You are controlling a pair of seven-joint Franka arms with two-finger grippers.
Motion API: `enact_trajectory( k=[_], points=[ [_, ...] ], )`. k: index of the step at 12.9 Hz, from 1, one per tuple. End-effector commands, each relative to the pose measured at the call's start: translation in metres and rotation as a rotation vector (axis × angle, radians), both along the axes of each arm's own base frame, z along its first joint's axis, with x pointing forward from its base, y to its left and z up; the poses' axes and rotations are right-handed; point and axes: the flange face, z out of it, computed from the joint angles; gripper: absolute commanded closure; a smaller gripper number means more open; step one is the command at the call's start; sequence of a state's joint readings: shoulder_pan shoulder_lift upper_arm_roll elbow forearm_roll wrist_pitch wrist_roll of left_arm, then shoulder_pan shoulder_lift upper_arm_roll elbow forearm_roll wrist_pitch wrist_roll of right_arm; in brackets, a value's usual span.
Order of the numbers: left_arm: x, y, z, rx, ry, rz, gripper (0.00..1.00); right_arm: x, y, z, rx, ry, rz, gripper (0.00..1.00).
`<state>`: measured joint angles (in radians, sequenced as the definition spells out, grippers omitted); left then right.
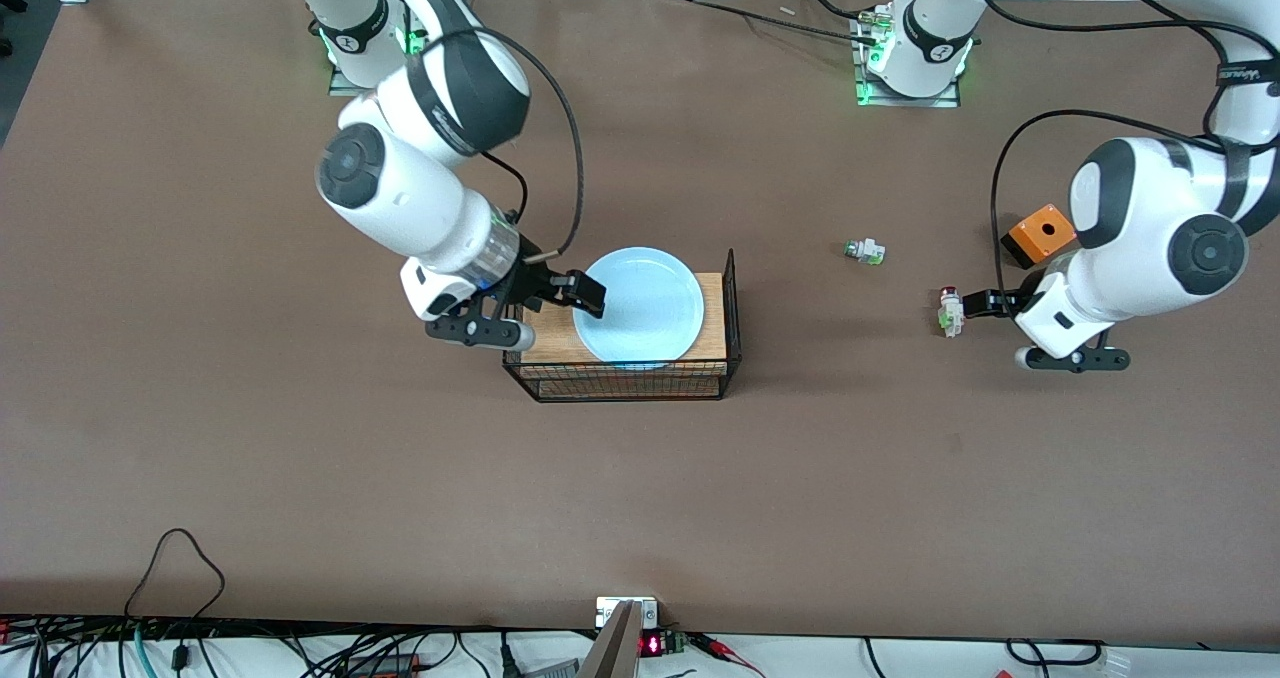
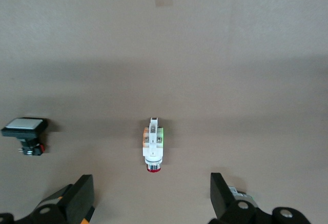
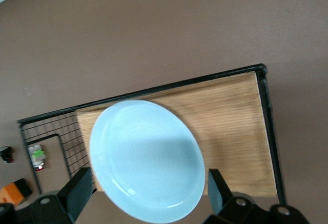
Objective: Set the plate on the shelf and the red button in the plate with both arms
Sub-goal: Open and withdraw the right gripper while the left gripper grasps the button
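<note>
the plate (image 1: 644, 304) lies flat on the wooden top (image 1: 716, 333) of a black wire rack (image 1: 735, 303) in the middle of the desk (image 1: 300, 478). the right pincer (image 1: 570, 294) hovers well above the plate and rack, its fingers (image 3: 77, 192) spread wide, not clamped.

the red button (image 1: 949, 310) lies on its side on the bare desk toward the left arm's end. the left pincer (image 1: 985, 303) hovers just beside it, fingers (image 2: 221, 192) parted and holding nothing.

a green-capped part (image 1: 864, 250) lies on the desk between rack and red button. an orange box (image 1: 1041, 233) sits by the left arm.
</note>
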<state>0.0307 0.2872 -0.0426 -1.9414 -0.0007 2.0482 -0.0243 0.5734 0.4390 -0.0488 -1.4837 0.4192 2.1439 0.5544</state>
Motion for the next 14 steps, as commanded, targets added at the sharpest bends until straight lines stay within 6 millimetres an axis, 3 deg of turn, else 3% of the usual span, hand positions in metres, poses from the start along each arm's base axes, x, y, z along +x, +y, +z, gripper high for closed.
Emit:
enact_trajectory(
  k=[1,4,5,7,9,10,12,14],
  points=[
    [-0.015,0.001,-0.041,0.004,0.009,-0.028,0.00,-0.010,-0.018,0.044,0.019,0.010,0.015,0.00],
    [-0.022,0.001,-0.092,-0.001,0.084,-0.028,0.00,-0.004,-0.098,0.073,-0.089,0.068,0.057,0.00],
    [-0.023,0.003,-0.102,-0.002,0.088,-0.024,0.00,-0.005,-0.122,0.077,-0.162,0.073,0.119,0.00],
    [-0.026,0.008,-0.118,-0.006,0.098,-0.022,0.00,-0.003,-0.162,0.106,-0.299,0.022,0.228,0.00],
    [-0.029,0.010,-0.137,-0.010,0.087,-0.027,0.00,-0.005,-0.196,0.111,-0.382,0.057,0.318,0.00],
    [-0.028,0.014,-0.142,-0.011,0.072,-0.024,0.00,-0.010,-0.219,0.125,-0.397,0.055,0.369,0.00],
    [-0.028,0.021,-0.150,-0.015,0.061,-0.026,0.00,-0.009,-0.257,0.122,-0.401,0.095,0.439,0.00],
    [-0.030,0.021,-0.152,-0.016,0.064,-0.028,0.00,-0.008,-0.276,0.122,-0.407,0.112,0.402,0.00]
  ],
)
